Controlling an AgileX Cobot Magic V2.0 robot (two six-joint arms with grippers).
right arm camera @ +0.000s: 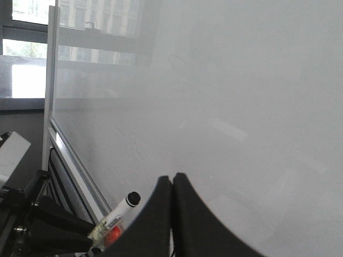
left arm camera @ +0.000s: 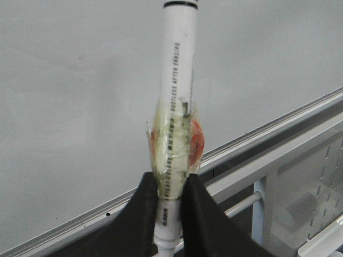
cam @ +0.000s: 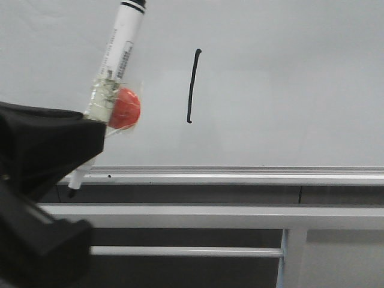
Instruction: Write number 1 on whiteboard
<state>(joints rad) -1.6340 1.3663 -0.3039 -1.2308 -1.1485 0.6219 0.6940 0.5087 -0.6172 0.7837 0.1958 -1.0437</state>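
Note:
The whiteboard (cam: pixel 288 78) fills the front view above its silver bottom rail (cam: pixel 240 175). The number 1 (cam: pixel 192 87), a thin black near-vertical stroke, stands on it near the middle. My left gripper (cam: pixel 90 123) is shut on a white marker pen (cam: pixel 120 51) wrapped in tape with an orange ball (cam: pixel 125 108). The pen tilts, its tip (cam: pixel 73 191) down by the rail, left of the stroke and apart from it. In the left wrist view the fingers (left arm camera: pixel 134 214) clamp the pen (left arm camera: pixel 177 85). My right gripper (right arm camera: pixel 172 179) is shut and empty before the board (right arm camera: pixel 241 107).
Grey frame bars (cam: pixel 210 216) run below the rail, with a vertical post (cam: pixel 292 258) at lower right. The right wrist view shows the board's left edge (right arm camera: pixel 52 80), a window behind it, and the left arm with the pen (right arm camera: pixel 120 211).

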